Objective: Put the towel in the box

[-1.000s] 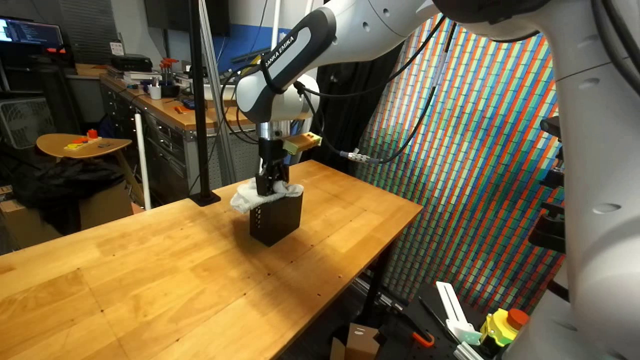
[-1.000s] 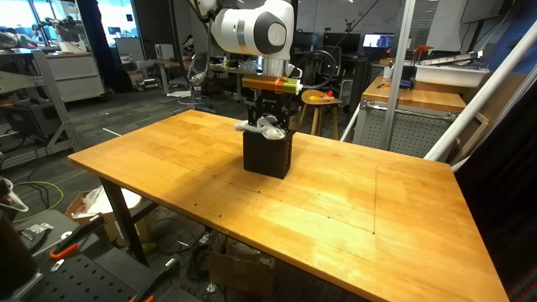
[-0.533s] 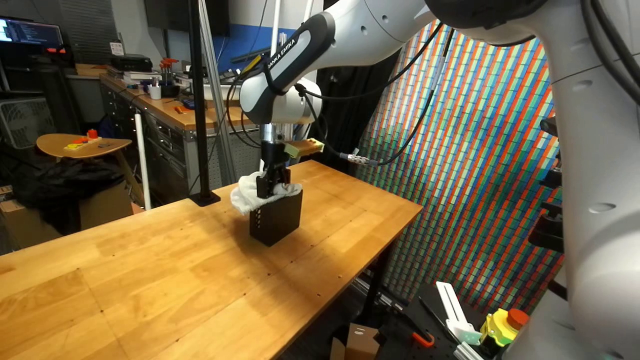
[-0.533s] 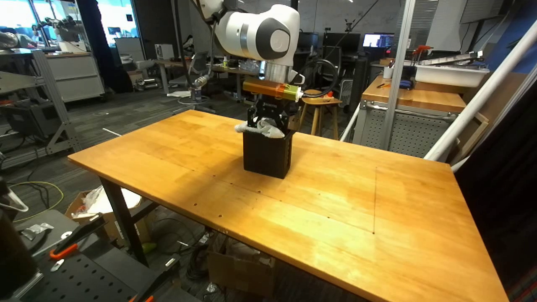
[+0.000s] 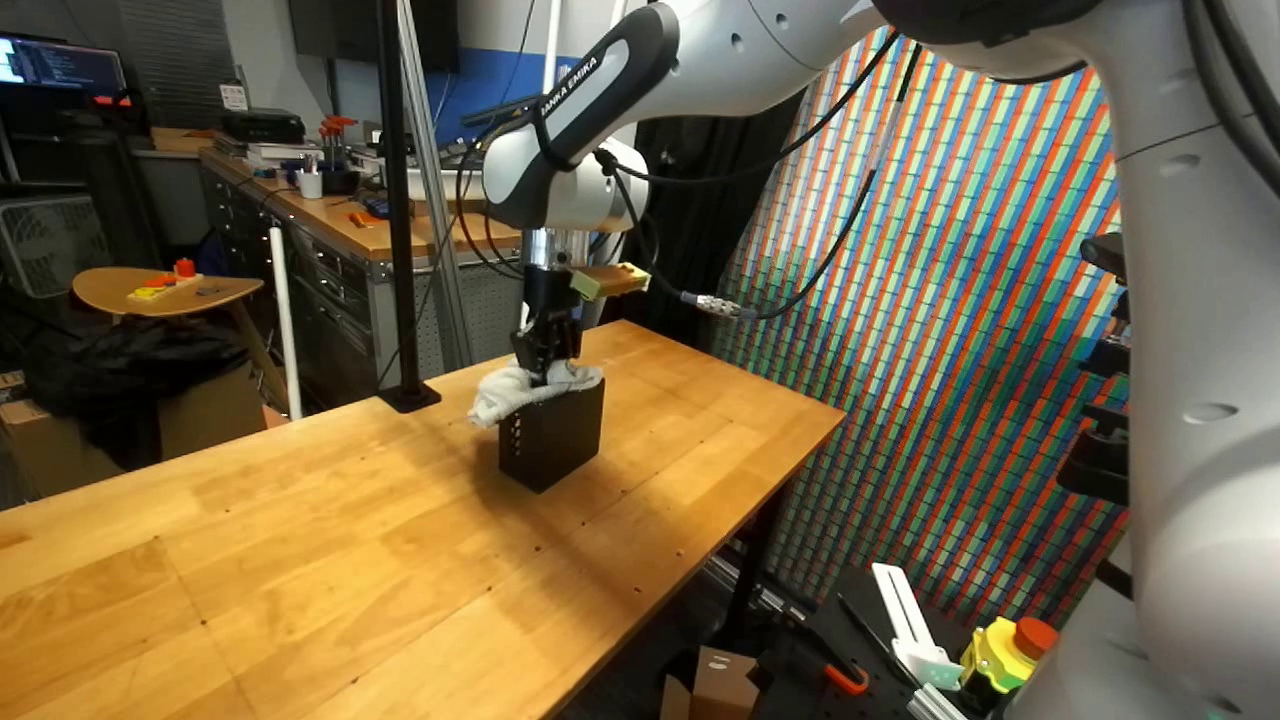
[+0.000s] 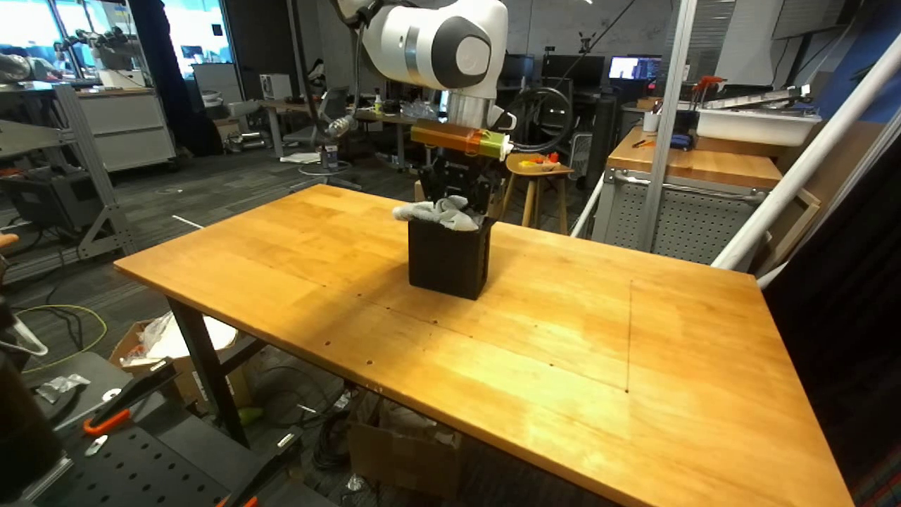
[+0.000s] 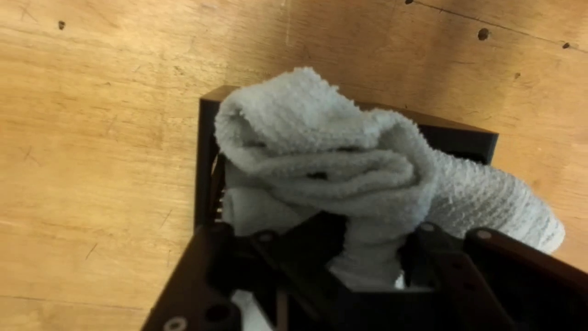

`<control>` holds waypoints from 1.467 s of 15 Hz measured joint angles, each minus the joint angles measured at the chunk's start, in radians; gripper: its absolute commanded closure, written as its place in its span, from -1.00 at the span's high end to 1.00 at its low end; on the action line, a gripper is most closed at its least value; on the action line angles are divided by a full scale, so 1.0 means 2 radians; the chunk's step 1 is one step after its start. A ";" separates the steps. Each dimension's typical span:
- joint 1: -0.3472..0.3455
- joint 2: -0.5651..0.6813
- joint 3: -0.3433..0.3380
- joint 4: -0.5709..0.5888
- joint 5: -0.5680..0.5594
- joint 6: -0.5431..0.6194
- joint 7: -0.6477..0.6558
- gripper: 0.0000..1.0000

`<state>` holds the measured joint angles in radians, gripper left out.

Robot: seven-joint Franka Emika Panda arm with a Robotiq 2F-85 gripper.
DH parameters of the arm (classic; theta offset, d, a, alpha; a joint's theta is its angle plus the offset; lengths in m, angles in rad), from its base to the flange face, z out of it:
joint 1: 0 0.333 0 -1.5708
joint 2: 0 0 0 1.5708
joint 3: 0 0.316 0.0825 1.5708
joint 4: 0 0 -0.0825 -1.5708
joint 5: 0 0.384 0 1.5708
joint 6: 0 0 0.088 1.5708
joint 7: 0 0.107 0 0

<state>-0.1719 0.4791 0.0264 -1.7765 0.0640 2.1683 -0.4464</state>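
Note:
The black box (image 5: 555,440) stands upright on the wooden table (image 5: 330,540); it also shows in the other views (image 6: 447,260) (image 7: 206,138). The white-grey towel (image 5: 510,392) lies bunched across the box's open top, seen in both exterior views (image 6: 450,213). In the wrist view the towel (image 7: 298,115) is folded, with one end hanging over the box's rim at the right. My gripper (image 5: 546,374) points down at the box top. In the wrist view its fingers (image 7: 373,243) are close together with a strip of towel between them. Parts of the fingertips are hidden by the towel (image 6: 461,201).
A black pole (image 5: 400,300) rises at the table's edge behind the box. A patterned panel (image 5: 900,400) stands beyond the table's end. A stool (image 5: 165,290) and a workbench (image 5: 345,225) stand behind the table. The table's near edge (image 6: 352,377) drops to the floor.
The gripper's fingers have moved from closed to slightly apart on the towel. The gripper has risen slightly. The towel's overhanging end has drawn in a little toward the box.

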 measured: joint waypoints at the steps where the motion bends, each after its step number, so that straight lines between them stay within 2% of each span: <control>1: 0.001 -0.008 0.000 0.000 -0.001 0.000 0.000 0.34; 5: 0.007 -0.041 0.000 0.001 -0.011 0.000 0.000 0.91; 7: 0.012 -0.056 0.000 0.000 -0.019 0.000 0.000 1.00; 8: 0.015 -0.063 0.000 0.000 -0.023 0.000 0.001 0.39; 9: 0.017 -0.069 0.000 -0.001 -0.027 0.000 0.001 0.47; 10: 0.019 -0.073 0.000 -0.001 -0.031 0.000 0.001 0.46; 15: 0.024 -0.082 -0.001 -0.005 -0.053 0.000 0.001 -0.36; 19: 0.024 -0.082 -0.002 -0.010 -0.063 0.000 0.001 -0.93; 20: 0.024 -0.082 -0.003 -0.011 -0.065 0.000 0.001 -1.00; 22: 0.024 -0.081 -0.004 -0.014 -0.066 0.000 0.001 -1.00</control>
<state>-0.1232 0.3166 0.0191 -1.8035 -0.0684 2.1681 -0.4434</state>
